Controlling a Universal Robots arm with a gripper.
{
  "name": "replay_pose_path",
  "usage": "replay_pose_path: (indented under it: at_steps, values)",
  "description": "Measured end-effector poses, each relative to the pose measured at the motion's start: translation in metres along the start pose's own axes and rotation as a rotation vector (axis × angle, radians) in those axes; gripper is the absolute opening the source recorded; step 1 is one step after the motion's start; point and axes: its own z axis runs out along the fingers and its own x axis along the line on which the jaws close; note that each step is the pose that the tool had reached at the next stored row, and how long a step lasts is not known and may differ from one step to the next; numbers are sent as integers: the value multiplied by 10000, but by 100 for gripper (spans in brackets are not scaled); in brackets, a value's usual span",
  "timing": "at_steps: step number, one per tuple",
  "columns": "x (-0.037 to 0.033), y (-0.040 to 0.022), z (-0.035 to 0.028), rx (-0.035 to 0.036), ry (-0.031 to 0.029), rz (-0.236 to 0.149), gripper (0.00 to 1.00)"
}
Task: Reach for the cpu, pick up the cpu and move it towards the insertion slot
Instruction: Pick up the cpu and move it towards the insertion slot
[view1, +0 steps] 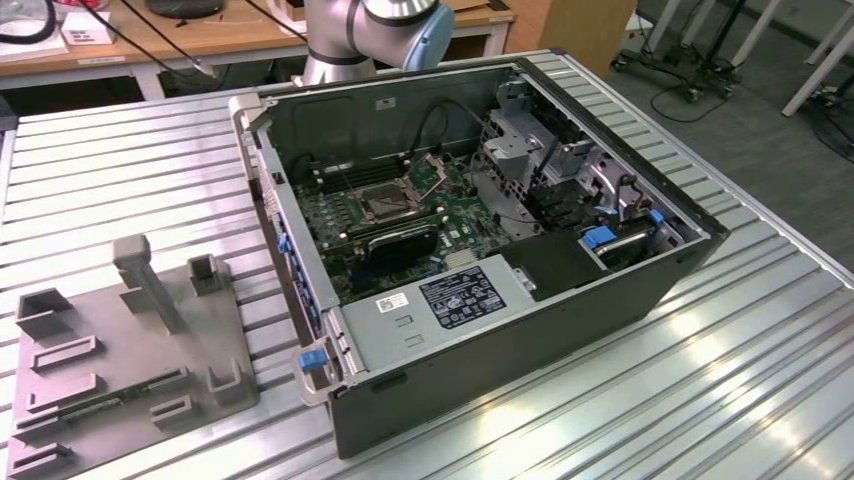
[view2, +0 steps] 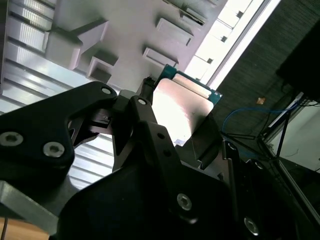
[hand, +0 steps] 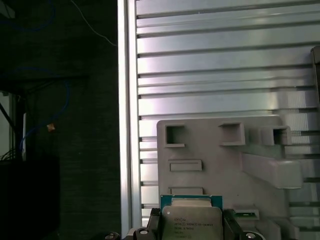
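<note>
while the claw (view2: 184, 120) pinches it, the cpu (view2: 182, 102) hangs free.
fingers (hand: 229, 220) on opposite edges; grey tray (hand: 215, 160) beneath, apart.

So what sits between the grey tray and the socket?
In the exterior view, between tray and socket: a bare strip of table, then the computer case's side wall and some circuit board.

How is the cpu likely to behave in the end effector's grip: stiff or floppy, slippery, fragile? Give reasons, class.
Probably stiff: the cpu looks flat though the end effector holds it only by its edges. Possibly slippery: its metal top looks smooth and shiny in both wrist views. Likely light, being thin and far smaller than the end effector.
</note>
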Motion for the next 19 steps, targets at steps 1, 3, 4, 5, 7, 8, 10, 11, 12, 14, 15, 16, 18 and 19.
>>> replay_pose_path:
  at_steps: [1,3,4,5,7,8,10,11,12,14,15,16,18,19]
  values:
    - [0,1,-20,0,0,0,55]
    - [0,3,-59,1,1,0,55]
    - [0,3,-76,0,0,0,55]
    - [0,4,-92,-1,0,0,55]
    - [0,6,-124,0,0,0,55]
    - [0,6,-140,0,1,0,55]
    - [0,7,-167,0,0,0,55]
    - [0,8,-181,0,0,0,55]
    - [0,9,-195,0,0,0,55]
    - [0,10,-225,-1,-1,0,55]
    - [0,11,-240,-1,-1,0,55]
    - [0,11,-254,0,0,0,55]
    - [0,13,-283,0,1,0,55]
    - [0,13,-296,-1,0,0,55]
